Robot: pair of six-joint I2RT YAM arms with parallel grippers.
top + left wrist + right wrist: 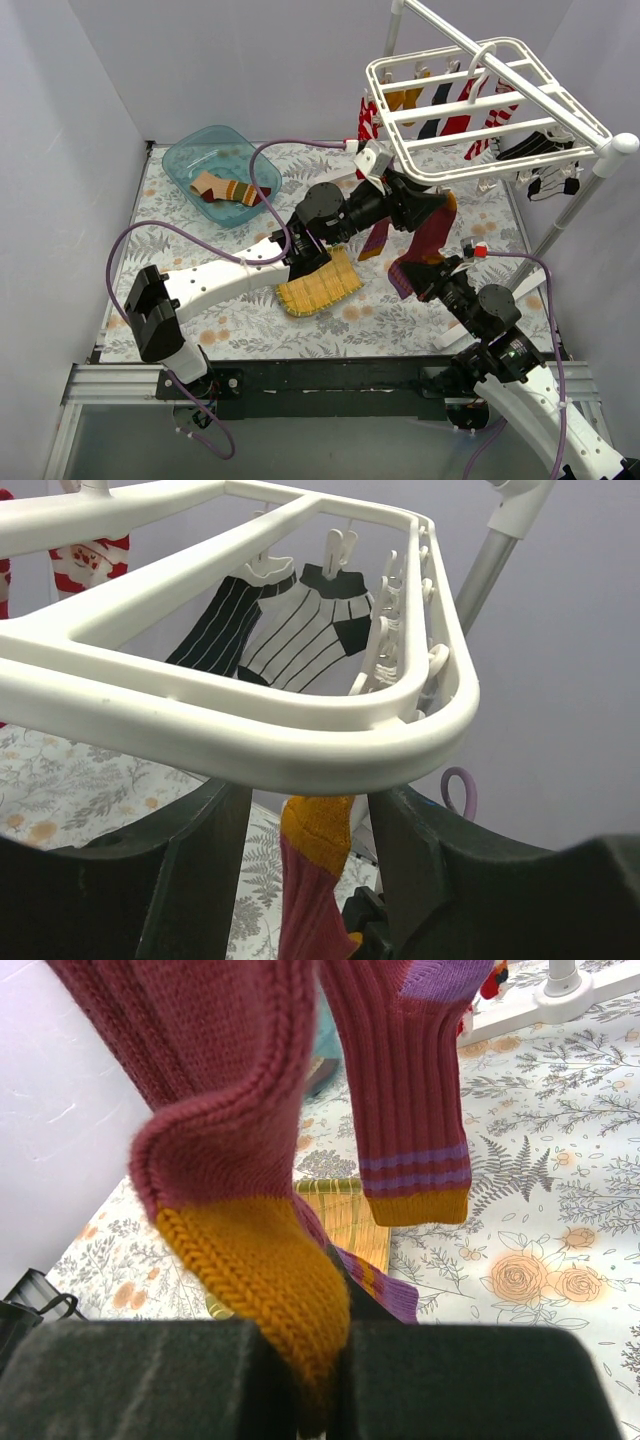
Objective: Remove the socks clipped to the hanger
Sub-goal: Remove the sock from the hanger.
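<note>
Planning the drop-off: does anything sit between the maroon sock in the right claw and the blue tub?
Yes: the left arm, with the left claw at the hanger rim, lies between the maroon sock in the right claw and the blue tub.

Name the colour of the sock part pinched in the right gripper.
Mustard yellow; the rest of that sock is maroon. Best seen in the right wrist view.

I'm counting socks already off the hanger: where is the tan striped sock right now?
In the top view, the tan striped sock lies inside the clear blue tub, which sits at the far left corner of the table.
</note>
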